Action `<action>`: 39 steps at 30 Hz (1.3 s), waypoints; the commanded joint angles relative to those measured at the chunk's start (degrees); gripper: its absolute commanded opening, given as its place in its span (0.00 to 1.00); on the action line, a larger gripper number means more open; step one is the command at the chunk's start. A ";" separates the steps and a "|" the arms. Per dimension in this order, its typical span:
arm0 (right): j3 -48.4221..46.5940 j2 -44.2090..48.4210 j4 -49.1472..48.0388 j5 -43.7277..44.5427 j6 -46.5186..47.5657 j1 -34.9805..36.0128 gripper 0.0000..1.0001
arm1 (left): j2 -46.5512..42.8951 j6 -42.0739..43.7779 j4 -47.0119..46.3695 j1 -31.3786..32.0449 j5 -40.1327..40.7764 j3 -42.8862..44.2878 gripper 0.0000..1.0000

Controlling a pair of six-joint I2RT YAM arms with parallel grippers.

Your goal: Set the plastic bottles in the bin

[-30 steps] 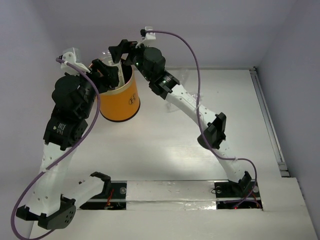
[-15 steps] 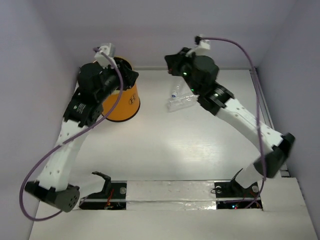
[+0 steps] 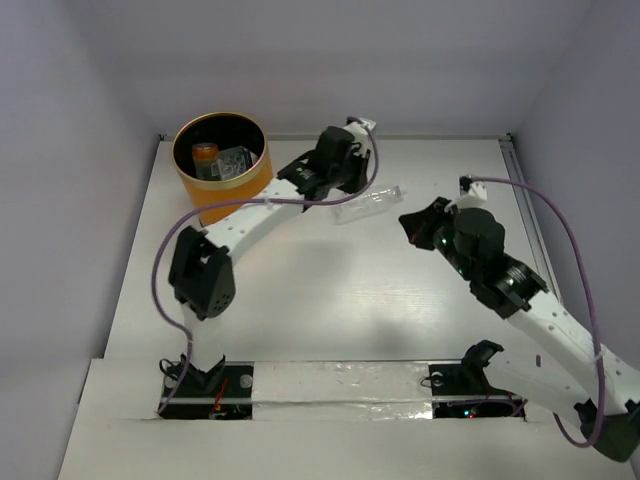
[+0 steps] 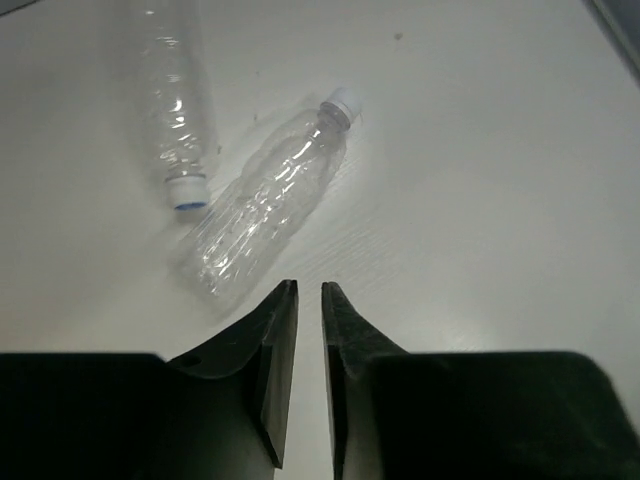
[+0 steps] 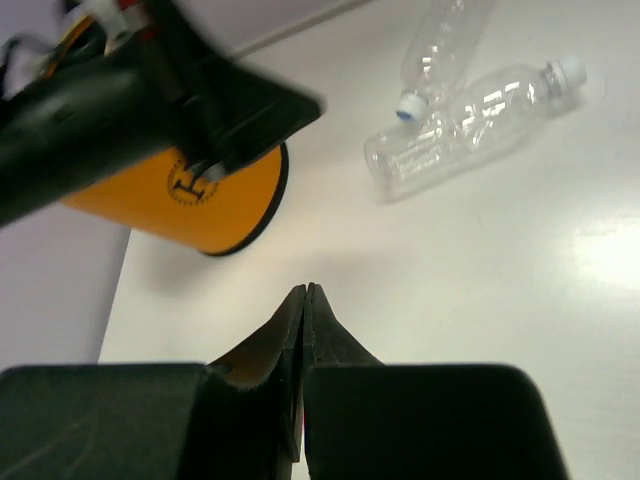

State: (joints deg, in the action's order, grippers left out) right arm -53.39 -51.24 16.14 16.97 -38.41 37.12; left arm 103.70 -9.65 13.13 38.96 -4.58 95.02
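My left gripper, nearly clenched and empty, has the clear white-capped plastic bottle just ahead-left; its long axis slants cap-away rightward; my right gripper, clenched empty, sits farther.

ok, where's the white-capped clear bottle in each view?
Top external: the white-capped bottle lies upper centre, right of the bin.
Left wrist: the bottle is left of centre.
Right wrist: the bottle is upper right.
Landmark: the blue-capped bottle beside it, clear in both wrist views.
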 commanded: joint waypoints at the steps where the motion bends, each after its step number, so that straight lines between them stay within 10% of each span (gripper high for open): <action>1: 3.63 6.23 3.37 -5.71 -4.82 -0.30 0.00 | 7.46 5.78 -0.74 1.81 3.87 11.37 0.18; 8: 9.88 17.66 7.41 -6.16 -4.66 -0.30 0.24 | 26.10 5.78 4.89 3.84 4.05 32.48 0.71; 12: 9.44 19.78 10.22 -6.42 -3.08 -0.30 0.42 | 34.27 5.34 6.12 3.84 4.05 40.93 0.81; 39: 5.05 17.50 13.74 -5.12 3.52 -0.30 0.85 | 38.51 1.56 0.85 6.83 -2.45 25.22 0.72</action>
State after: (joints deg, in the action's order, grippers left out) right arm -44.82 -33.69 31.31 10.85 -35.94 37.08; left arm 145.14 -7.38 12.10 44.60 -5.37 123.63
